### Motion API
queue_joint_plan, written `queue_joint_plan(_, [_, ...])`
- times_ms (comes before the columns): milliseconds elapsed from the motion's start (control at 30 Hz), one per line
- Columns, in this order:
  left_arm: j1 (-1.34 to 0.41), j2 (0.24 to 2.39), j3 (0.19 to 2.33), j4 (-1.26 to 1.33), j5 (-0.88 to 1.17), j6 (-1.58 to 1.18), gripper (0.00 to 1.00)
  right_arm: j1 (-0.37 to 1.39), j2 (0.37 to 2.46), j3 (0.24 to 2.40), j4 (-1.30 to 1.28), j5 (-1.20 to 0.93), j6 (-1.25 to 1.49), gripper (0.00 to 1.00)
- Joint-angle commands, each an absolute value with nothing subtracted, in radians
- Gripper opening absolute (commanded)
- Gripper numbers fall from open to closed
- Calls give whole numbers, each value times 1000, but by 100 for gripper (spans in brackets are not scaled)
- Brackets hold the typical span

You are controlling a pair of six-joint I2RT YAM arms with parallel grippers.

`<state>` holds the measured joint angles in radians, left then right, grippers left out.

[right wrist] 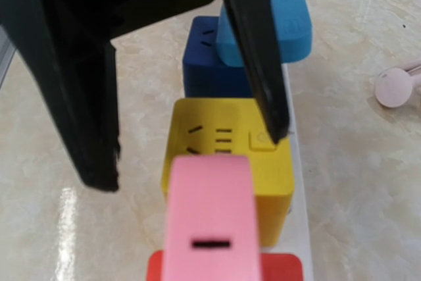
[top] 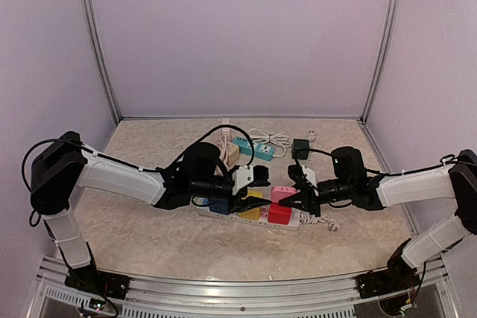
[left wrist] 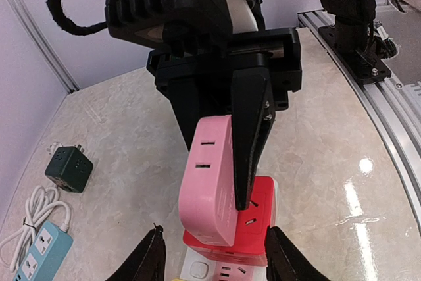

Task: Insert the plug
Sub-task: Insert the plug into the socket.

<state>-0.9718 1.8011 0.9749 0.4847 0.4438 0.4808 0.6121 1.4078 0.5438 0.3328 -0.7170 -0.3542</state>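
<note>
Item: pink rounded plastic plug (left wrist: 207, 182), pinched in right gripper (top: 297, 199), beside red cube adapter (left wrist: 260, 205) on white power strip (left wrist: 197, 269) | left gripper (left wrist: 215, 258) half-spread, empty, nearby | we would square it over its socket, then press straight down.

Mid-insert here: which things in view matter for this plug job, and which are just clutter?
In the job: pink plastic plug block, red cube adapter beneath it, white power strip.
Lying about: dark green cube adapter, teal power strip, coiled white cord.
</note>
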Motion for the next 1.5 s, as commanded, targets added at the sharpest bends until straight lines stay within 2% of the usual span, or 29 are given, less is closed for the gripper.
queue_joint_plan(0, [-971,1815,975,476,457,493,49,603,1434,521,267,-696,-350,0])
queue_joint_plan(100, [-974,1828,996,458,472,487,48,603,1468,517,294,-707,-326,0])
queue_joint_plan(333, [-969,1888,1096,339,549,434,33,606,1454,505,289,-669,-341,0])
queue_joint_plan(467, [-972,1893,1100,312,549,457,32,606,1450,496,293,-670,-338,0])
queue_joint_plan(633, [-984,1903,1114,303,538,458,0,609,1437,500,291,-667,-335,0])
queue_joint_plan(733, [-985,1901,1114,279,516,482,0,612,1415,508,275,-673,-328,1])
queue_joint_plan(767, [-987,1900,1113,267,509,491,0,612,1407,513,266,-671,-326,4])
queue_joint_plan(900, [-987,1894,1106,211,482,523,0,615,1374,525,242,-667,-316,28])
queue_joint_plan(1000, [-989,1888,1111,171,455,535,0,615,1329,525,239,-683,-301,37])
queue_joint_plan(1233, [-986,1887,1124,113,440,537,0,615,1183,509,201,-673,-288,38])
queue_joint_plan(1367, [-982,1891,1127,101,440,531,0,615,1173,506,160,-645,-301,32])
queue_joint_plan(1467, [-979,1896,1125,98,437,529,0,615,1193,511,142,-643,-300,31])
